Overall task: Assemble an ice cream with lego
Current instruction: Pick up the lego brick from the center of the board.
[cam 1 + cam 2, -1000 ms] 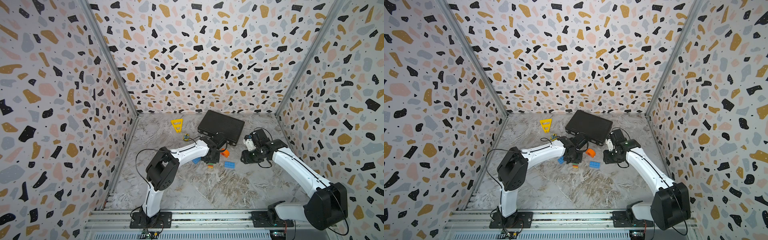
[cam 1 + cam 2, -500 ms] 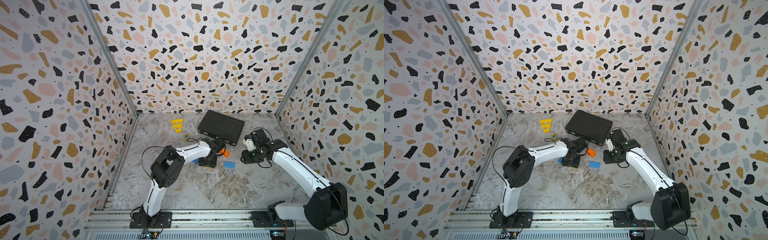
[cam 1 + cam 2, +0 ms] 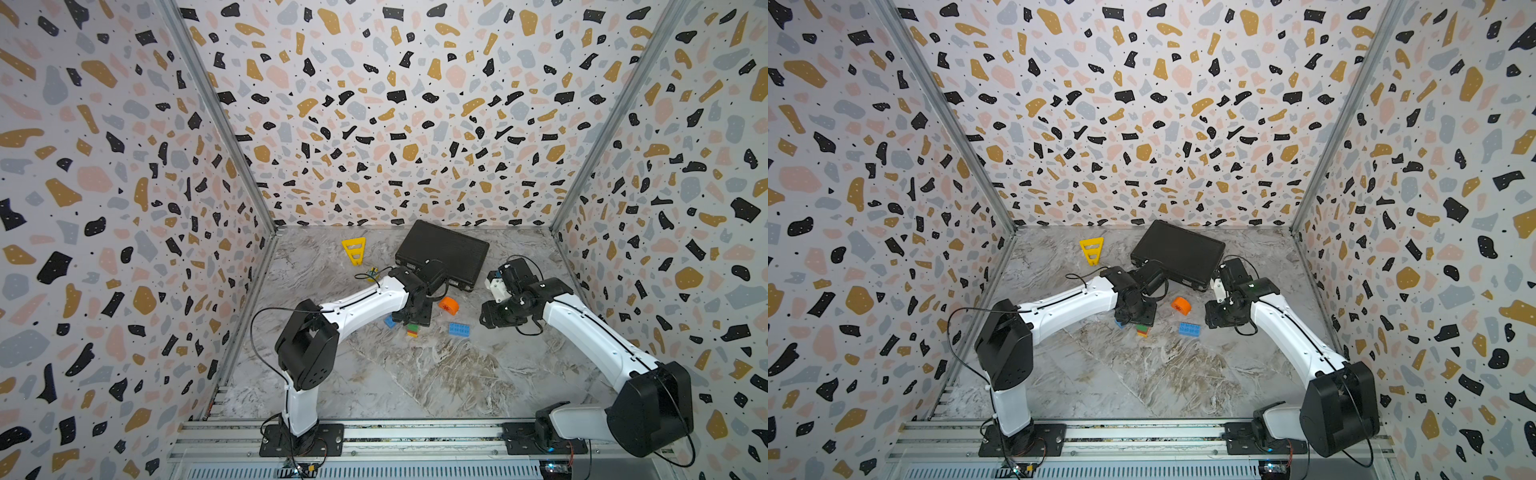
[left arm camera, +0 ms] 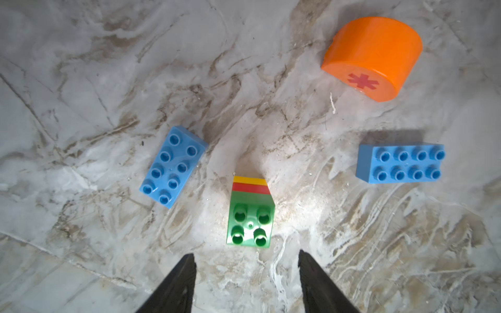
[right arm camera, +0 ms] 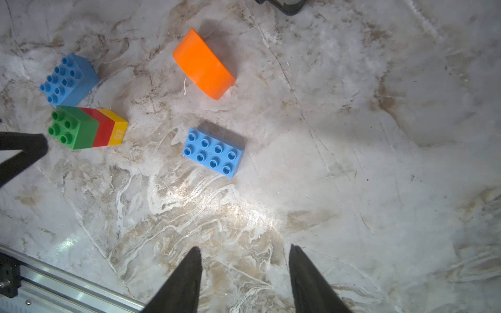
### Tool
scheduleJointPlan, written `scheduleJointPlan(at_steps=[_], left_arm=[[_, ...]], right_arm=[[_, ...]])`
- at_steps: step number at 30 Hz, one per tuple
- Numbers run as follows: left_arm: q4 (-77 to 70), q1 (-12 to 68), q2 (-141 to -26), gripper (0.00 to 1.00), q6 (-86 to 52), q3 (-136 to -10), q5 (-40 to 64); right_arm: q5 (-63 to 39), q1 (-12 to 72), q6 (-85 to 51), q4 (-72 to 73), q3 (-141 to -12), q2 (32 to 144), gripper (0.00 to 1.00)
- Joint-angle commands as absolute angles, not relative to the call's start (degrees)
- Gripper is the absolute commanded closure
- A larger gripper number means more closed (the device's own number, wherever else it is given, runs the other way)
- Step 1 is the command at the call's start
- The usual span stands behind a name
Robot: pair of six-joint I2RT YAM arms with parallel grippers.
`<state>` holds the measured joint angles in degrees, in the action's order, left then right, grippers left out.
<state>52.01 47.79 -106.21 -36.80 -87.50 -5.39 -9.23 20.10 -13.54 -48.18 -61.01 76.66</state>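
Observation:
The lego lies loose on the marble floor. A green, red and yellow stack (image 4: 250, 216) (image 3: 412, 330) stands with the green studs up. One blue brick (image 4: 173, 162) sits close beside it, and another blue brick (image 4: 401, 162) (image 5: 212, 151) lies apart on the stack's other side. The orange half-round with the red asterisk (image 4: 374, 54) (image 3: 1180, 305) rests behind them, curved side up. My left gripper (image 4: 245, 254) hovers open just short of the stack, holding nothing. My right gripper (image 5: 244, 248) is open over bare floor, well short of the second blue brick.
A black case (image 3: 442, 253) lies at the back behind both grippers. A yellow slotted triangle (image 3: 354, 250) and a small yellow round piece (image 3: 372, 272) lie at the back left. The aluminium rail (image 5: 67, 284) runs along the front edge. Patterned walls enclose three sides.
My left gripper has opened and come off the stack, which now stands free. The left arm's elbow shifted left. The right jaws have opened a little wider; that arm stayed put.

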Motion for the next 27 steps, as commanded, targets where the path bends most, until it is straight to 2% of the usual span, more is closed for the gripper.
scheduleJointPlan(at_steps=[1,7,12,17,27], left_arm=[[49.4,47.6,-101.5,0.38,-36.1,-83.3,-3.6],[39.8,47.0,-92.3,0.35,-30.4,-76.3,0.8],[33.4,44.5,-86.7,0.35,-26.6,-71.5,7.5],[28.5,40.9,-81.2,0.35,-26.0,-66.8,13.8],[23.0,35.6,-72.2,0.34,-26.5,-59.6,17.2]], right_arm=[[-9.4,20.0,-10.9,-50.5,-62.7,76.7,0.43],[-12.5,21.3,-4.1,-51.5,-64.1,77.7,0.41],[-6.0,26.2,9.4,-54.4,-66.9,82.2,0.41],[-4.0,28.3,23.2,-55.9,-69.4,88.6,0.40],[-5.4,29.6,32.3,-52.9,-75.1,99.5,0.38]])
